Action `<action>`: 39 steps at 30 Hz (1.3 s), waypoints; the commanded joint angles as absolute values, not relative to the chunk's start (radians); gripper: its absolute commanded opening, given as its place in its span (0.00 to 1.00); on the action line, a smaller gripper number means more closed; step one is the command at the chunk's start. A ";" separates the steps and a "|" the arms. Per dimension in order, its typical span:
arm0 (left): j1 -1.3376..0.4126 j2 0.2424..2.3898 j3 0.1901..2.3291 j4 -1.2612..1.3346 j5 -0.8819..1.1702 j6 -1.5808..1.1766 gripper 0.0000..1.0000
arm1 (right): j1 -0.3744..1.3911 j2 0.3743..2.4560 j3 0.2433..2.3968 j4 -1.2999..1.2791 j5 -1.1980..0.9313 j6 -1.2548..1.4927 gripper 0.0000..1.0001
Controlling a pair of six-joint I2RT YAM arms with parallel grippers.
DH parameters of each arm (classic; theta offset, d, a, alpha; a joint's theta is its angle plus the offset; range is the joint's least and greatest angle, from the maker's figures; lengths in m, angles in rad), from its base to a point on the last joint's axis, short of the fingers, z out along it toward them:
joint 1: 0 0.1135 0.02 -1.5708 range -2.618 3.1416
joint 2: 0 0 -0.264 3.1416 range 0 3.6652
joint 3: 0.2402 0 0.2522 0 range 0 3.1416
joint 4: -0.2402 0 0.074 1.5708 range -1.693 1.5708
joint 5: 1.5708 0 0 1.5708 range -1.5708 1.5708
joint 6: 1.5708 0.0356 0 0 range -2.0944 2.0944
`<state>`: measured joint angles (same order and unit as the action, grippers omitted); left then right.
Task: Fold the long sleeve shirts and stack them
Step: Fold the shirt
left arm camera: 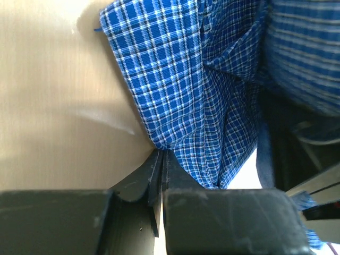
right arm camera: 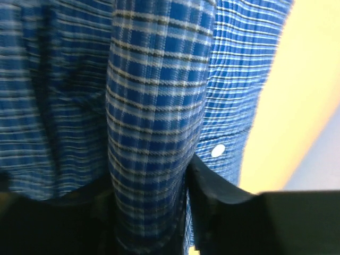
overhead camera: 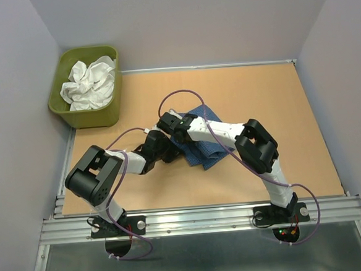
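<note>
The dark blue checked shirt (overhead camera: pixel 204 147) lies bunched on the table between my two arms. My left gripper (overhead camera: pixel 161 148) is at its left edge. In the left wrist view the jaws (left arm camera: pixel 161 159) are closed together, pinching the shirt's edge (left arm camera: pixel 180 106) just above the tabletop. My right gripper (overhead camera: pixel 169 123) is at the shirt's upper left. In the right wrist view it (right arm camera: pixel 151 207) is opening around a thick fold of the shirt (right arm camera: pixel 154 117), with a pale button (right arm camera: pixel 217 151) beside it. The white garment (overhead camera: pixel 91 83) lies crumpled in the olive-green tub (overhead camera: pixel 63 108).
The tub stands at the table's back left corner, against the wall. The tan tabletop (overhead camera: pixel 271 98) is bordered by grey walls on three sides and a metal rail (overhead camera: pixel 198 218) at the near edge. Purple cables (overhead camera: pixel 184 98) loop over both arms.
</note>
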<state>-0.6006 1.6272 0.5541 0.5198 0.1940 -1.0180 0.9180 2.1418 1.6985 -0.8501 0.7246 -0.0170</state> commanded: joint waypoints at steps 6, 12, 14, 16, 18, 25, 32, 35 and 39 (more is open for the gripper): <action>-0.606 1.594 0.500 0.610 0.193 -1.065 0.11 | 0.934 2.016 1.632 -0.701 0.500 0.095 0.46; -0.606 1.588 0.486 0.623 0.192 -1.074 0.11 | 0.925 1.974 1.606 -0.666 0.411 0.144 0.58; -0.606 1.586 0.483 0.623 0.192 -1.075 0.11 | 0.925 1.941 1.598 -0.644 0.379 0.150 0.62; -0.606 1.578 0.476 0.621 0.190 -1.081 0.11 | 0.923 1.913 1.598 -0.638 0.351 0.149 0.63; -0.606 1.563 0.465 0.617 0.186 -1.089 0.11 | 0.920 1.892 1.592 -0.634 0.322 0.152 0.63; -0.600 1.441 0.457 0.496 0.115 -1.083 0.15 | 0.888 1.746 1.533 -0.595 0.259 0.196 0.63; -0.589 1.182 0.552 0.166 -0.060 -0.988 0.34 | 0.738 1.554 1.301 -0.428 -0.026 0.305 0.64; -0.586 1.123 0.641 0.086 -0.123 -0.928 0.52 | 0.721 1.508 1.212 -0.359 -0.112 0.342 0.64; -0.584 1.181 0.757 0.081 -0.106 -0.852 0.55 | 0.701 1.493 1.125 -0.267 -0.291 0.399 0.63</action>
<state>-0.5873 1.1458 0.6430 0.1337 -0.0628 -0.9504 0.7013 1.5204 1.1976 -0.4191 -0.0719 0.3241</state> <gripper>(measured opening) 0.543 0.633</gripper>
